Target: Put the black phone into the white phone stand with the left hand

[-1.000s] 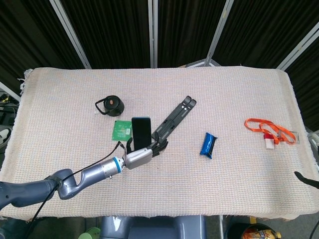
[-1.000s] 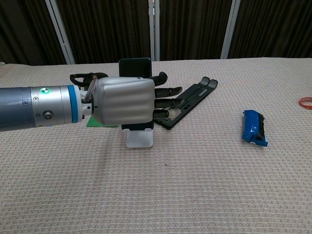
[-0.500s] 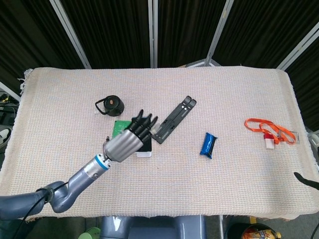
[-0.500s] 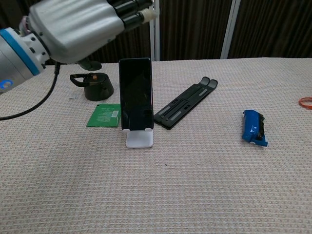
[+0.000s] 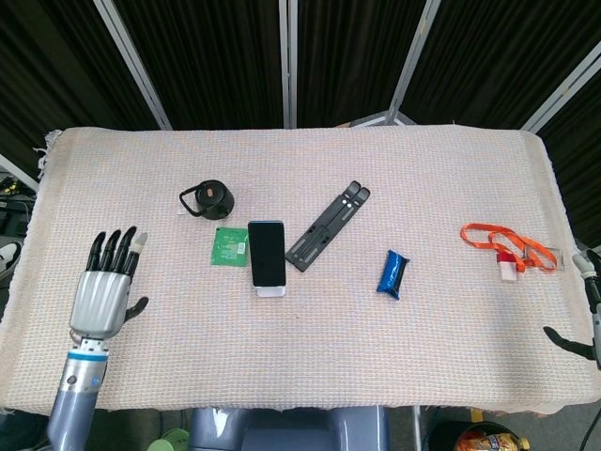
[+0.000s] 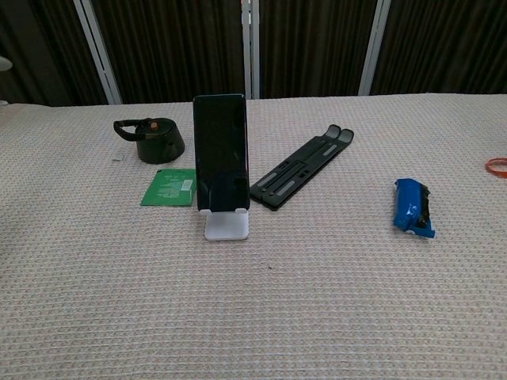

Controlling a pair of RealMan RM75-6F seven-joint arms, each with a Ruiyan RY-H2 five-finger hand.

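The black phone (image 5: 267, 252) (image 6: 221, 154) stands upright in the white phone stand (image 5: 270, 290) (image 6: 226, 225) near the middle of the table. My left hand (image 5: 103, 289) hangs open at the table's left side, fingers spread, holding nothing, far from the phone. The chest view does not show it. Only a sliver of my right hand (image 5: 584, 310) shows at the right edge of the head view, so its state is unclear.
A green card (image 5: 228, 246) lies just left of the stand, with a black round lid (image 5: 213, 197) behind it. A black folded stand (image 5: 327, 225) lies to the right, then a blue packet (image 5: 392, 273). An orange lanyard (image 5: 509, 246) lies at the far right.
My left hand has let go of the phone, lifted off it and drawn back to the table's left side. The phone stays upright in the stand.
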